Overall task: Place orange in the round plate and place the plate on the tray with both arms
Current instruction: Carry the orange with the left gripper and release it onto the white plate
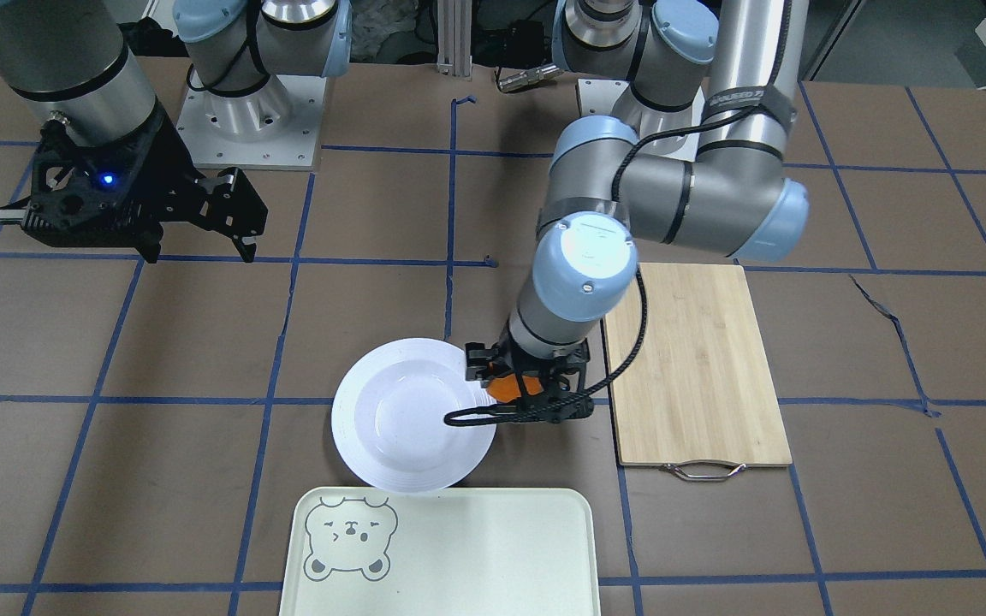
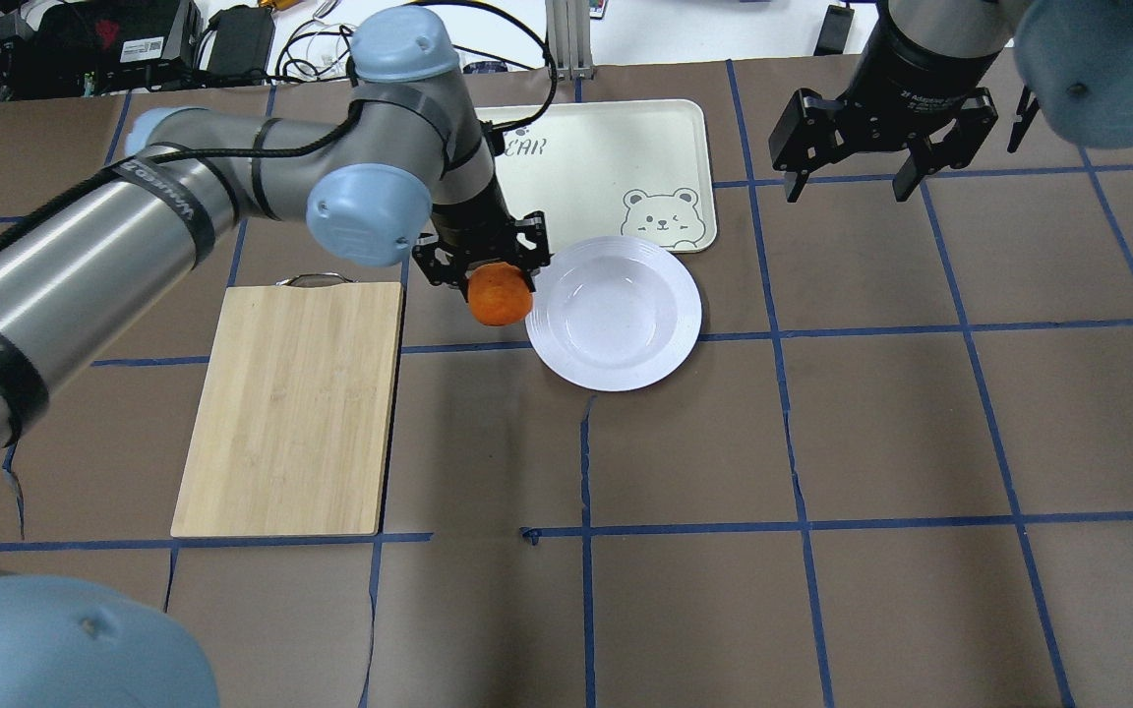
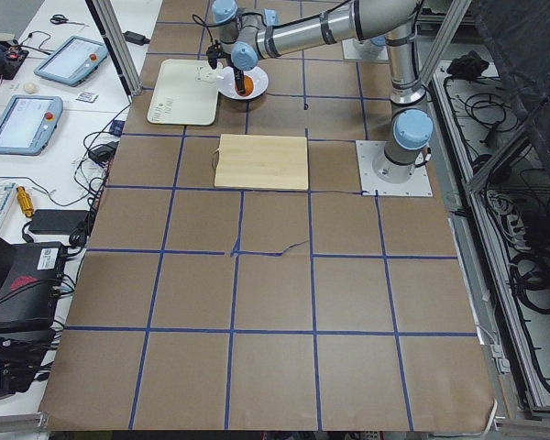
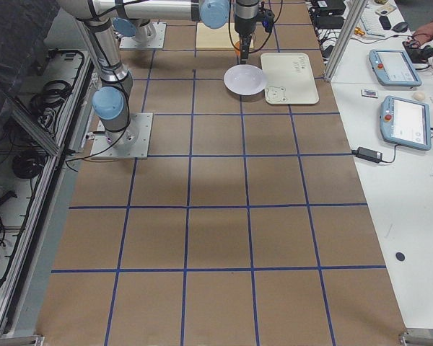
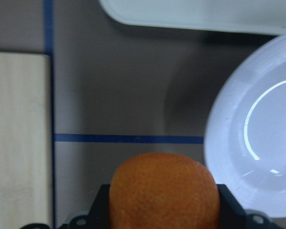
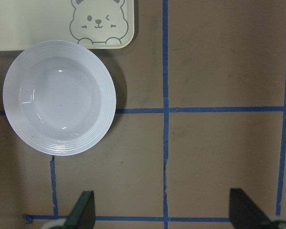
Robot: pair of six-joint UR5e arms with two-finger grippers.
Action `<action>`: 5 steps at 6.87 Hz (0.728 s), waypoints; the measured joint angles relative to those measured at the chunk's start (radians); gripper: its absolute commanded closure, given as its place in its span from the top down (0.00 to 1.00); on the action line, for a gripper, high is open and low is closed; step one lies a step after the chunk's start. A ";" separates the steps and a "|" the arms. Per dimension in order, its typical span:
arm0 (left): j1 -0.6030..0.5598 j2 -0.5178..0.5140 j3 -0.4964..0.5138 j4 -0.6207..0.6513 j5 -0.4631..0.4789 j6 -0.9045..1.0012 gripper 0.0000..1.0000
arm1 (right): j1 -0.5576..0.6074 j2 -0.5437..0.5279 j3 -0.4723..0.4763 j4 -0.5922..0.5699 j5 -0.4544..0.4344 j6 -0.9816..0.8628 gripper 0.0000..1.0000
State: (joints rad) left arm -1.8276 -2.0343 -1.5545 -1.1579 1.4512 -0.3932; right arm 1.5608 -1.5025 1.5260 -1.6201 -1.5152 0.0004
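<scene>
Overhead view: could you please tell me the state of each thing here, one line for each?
Plate: empty, upright on the table.
Left gripper: shut on the orange.
Orange: held at the plate's edge, not yet in it.
Right gripper: open, empty.
Tray: empty, flat on the table.
Cutting board: bare, flat on the table.

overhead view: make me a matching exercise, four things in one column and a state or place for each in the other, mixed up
Column A
1. orange
2. round plate
3. tray
4. right gripper

Column B
a. open, holding nothing
b. white, empty, on the table
c. pale cream, bear face in one corner
d. held in the left gripper, beside the plate's rim

Pairs: 1-d, 2-b, 3-c, 4-a
</scene>
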 measured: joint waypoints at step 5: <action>-0.141 -0.136 -0.005 0.205 0.001 -0.202 1.00 | -0.005 0.005 0.019 -0.017 0.005 0.001 1.00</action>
State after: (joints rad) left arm -1.9691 -2.1706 -1.5596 -0.9531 1.4522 -0.5951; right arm 1.5557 -1.4978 1.5453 -1.6372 -1.5101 0.0011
